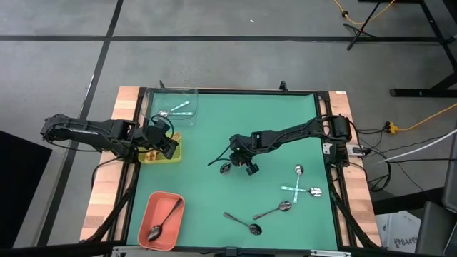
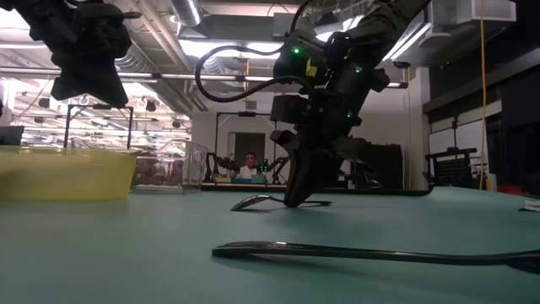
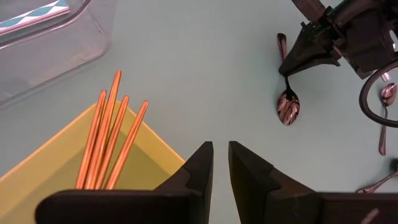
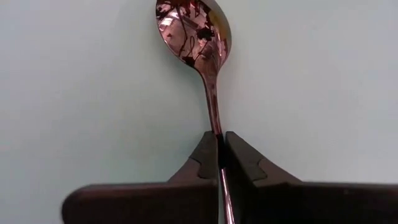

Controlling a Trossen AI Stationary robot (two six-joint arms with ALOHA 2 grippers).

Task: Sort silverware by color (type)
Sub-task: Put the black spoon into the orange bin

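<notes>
On the green worktop (image 1: 235, 121), a yellow tray (image 1: 170, 155) sits at one edge. A clear tray (image 1: 187, 100) stands just beside it; a salmon-orange tray (image 1: 146, 214) lies farther off.

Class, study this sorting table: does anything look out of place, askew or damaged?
Nothing looks damaged or spilled. Loose spoons lie scattered at odd angles on the green mat, simply unsorted. The right gripper is shut on a dark spoon; the left gripper hovers over the yellow tray of copper chopsticks.
</notes>
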